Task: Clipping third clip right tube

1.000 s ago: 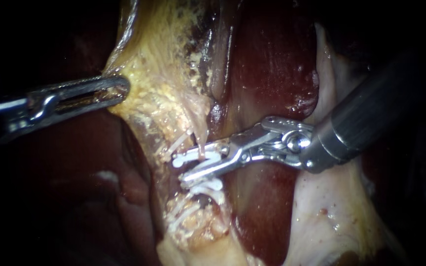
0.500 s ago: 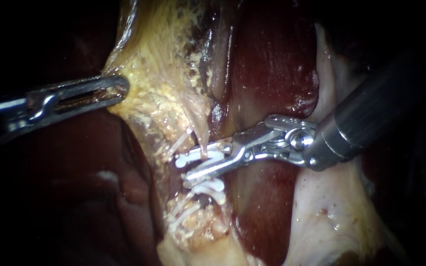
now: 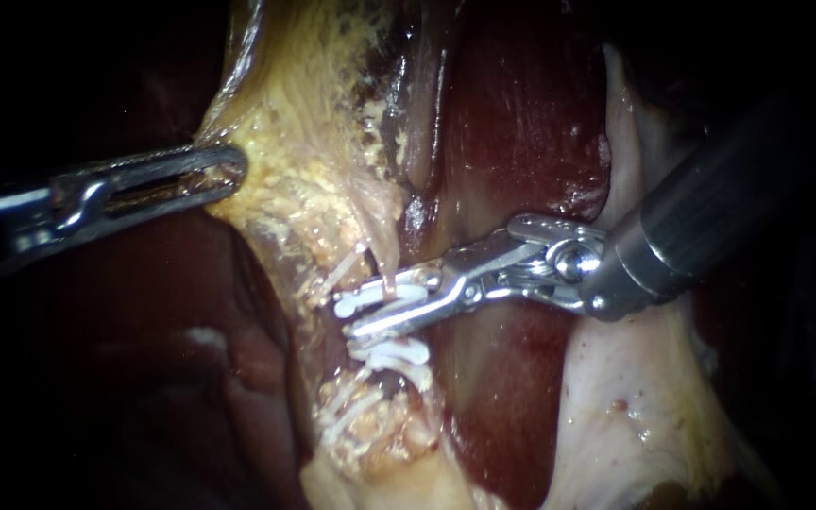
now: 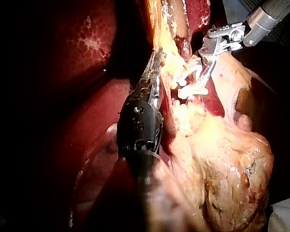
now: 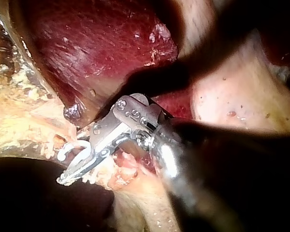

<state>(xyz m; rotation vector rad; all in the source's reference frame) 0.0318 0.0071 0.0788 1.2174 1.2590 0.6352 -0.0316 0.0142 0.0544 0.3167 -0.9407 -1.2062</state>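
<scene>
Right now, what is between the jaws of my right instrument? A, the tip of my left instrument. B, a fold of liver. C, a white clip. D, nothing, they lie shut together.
C: in the endoscope view the right instrument holds a white clip between its jaws, both touching it.

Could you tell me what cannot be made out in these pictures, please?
The tube beyond the clip: endoscope view, hidden by the right instrument.
The left instrument at its tip: endoscope and left wrist views, pressed into yellow tissue.
The lower clips: endoscope view, too small to count.
</scene>
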